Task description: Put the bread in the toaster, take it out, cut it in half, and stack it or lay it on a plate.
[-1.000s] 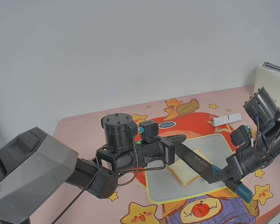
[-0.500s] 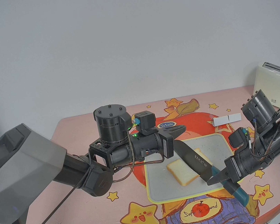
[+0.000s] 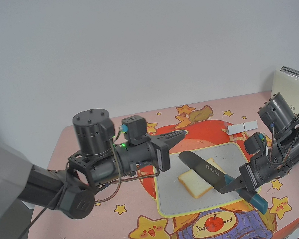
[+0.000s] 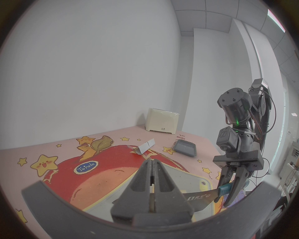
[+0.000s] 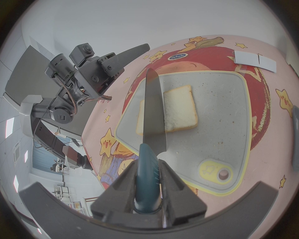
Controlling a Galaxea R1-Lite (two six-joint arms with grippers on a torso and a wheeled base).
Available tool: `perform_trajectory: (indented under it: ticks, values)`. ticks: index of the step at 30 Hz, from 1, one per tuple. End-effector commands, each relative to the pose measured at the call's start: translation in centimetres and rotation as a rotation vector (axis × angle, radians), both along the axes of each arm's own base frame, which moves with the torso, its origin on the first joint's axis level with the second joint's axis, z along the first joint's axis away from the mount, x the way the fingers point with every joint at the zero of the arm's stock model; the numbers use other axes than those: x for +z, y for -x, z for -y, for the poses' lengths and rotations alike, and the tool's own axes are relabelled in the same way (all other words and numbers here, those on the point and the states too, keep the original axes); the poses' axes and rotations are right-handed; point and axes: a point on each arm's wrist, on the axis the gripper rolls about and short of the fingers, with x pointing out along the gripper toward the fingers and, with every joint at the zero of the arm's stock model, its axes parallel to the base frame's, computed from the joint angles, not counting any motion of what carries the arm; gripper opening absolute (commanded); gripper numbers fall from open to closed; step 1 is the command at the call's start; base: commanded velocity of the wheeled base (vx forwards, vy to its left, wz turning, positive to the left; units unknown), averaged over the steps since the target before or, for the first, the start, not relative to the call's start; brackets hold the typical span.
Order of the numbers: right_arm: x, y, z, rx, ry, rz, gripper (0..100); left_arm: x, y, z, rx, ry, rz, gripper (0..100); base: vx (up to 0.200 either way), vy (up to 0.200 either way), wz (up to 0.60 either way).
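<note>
A slice of white bread (image 3: 194, 184) (image 5: 181, 108) lies flat on the grey cutting board (image 3: 173, 200) (image 5: 224, 102). My right gripper (image 3: 229, 186) (image 5: 148, 165) is shut on the teal handle of a knife (image 3: 202, 166) (image 5: 154, 105). The dark blade points away from it and crosses over the slice; I cannot tell whether it touches. My left gripper (image 3: 180, 135) (image 4: 151, 165) is shut with nothing in it, hovering above the board's far left corner, apart from the bread and the blade.
The cream toaster (image 3: 294, 89) (image 4: 162, 120) stands at the table's far right corner. A small grey plate (image 4: 185, 147) sits near it, and a folded white card (image 3: 242, 127) lies behind the board. The pink table's left half is open.
My left arm has drawn back to the left and risen, taking its gripper away from the bread and the blade. The knife has stayed over the slice, shifting only slightly.
</note>
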Motion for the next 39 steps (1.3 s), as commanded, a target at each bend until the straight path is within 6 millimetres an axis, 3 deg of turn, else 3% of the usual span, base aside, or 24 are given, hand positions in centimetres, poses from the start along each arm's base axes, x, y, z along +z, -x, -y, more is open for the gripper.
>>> perform_trajectory:
  ticks: [1,4,5,7,11,16,22,28,33,39]
  values:
    - [0.2,-0.1,-0.1,-0.001,-0.001,0.014,0,2.2,2.1,-4.3,0.087,0.049,0.082,0,0.000,0.000,0.00]
    - [0.3,0.0,-0.1,0.000,-0.003,0.015,0,2.4,2.3,-5.8,0.123,0.061,0.117,0,0.000,0.000,0.00]
    - [0.4,-0.1,0.0,-0.002,-0.005,0.017,0,2.4,2.9,-7.6,0.171,0.065,0.152,0,0.000,0.000,0.00]
    - [0.5,-0.1,0.0,-0.003,-0.006,0.022,0,2.2,3.6,-9.3,0.212,0.069,0.170,0,0.000,0.000,0.00]
    - [0.6,0.0,0.0,-0.001,-0.010,0.026,0,1.4,5.2,-11.1,0.250,0.075,0.176,0,0.000,0.000,0.00]
    - [0.8,0.0,0.0,-0.001,-0.016,0.036,0,0.2,6.0,-11.8,0.264,0.078,0.178,0,0.000,0.000,0.00]
    - [1.0,-0.3,-0.2,-0.008,-0.051,0.086,0,1.2,5.5,-12.2,0.282,0.101,0.237,0,0.000,0.000,0.00]
    - [1.2,-0.3,0.0,-0.014,-0.054,0.092,0,1.7,7.1,-12.7,0.287,0.107,0.252,0,0.000,0.000,0.00]
    - [2.6,0.5,0.5,-0.018,-0.080,0.135,0,3.2,8.2,-13.6,0.309,0.130,0.302,0,0.000,0.000,0.00]
    - [3.6,1.0,1.2,-0.127,-0.028,0.206,0,2.6,8.0,-14.2,0.346,0.090,0.294,0,0.000,0.000,0.00]
